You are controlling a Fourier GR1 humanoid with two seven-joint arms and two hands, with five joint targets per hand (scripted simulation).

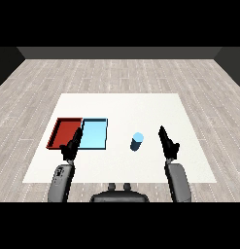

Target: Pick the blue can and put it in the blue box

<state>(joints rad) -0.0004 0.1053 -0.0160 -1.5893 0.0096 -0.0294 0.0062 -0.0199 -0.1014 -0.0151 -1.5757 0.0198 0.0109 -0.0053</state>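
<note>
Two hands (open), one can (137, 141)

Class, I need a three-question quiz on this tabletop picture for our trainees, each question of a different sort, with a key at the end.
1. True or false: the blue can lies inside the light blue tray.
2. Which hand is nearer the can? A) left hand B) right hand
3. Fill in: the red tray lies on the ____ side of the light blue tray, as the view shows it.

Key: 1. False; the can stands on the white table, right of the trays. 2. B. 3. left.
</note>
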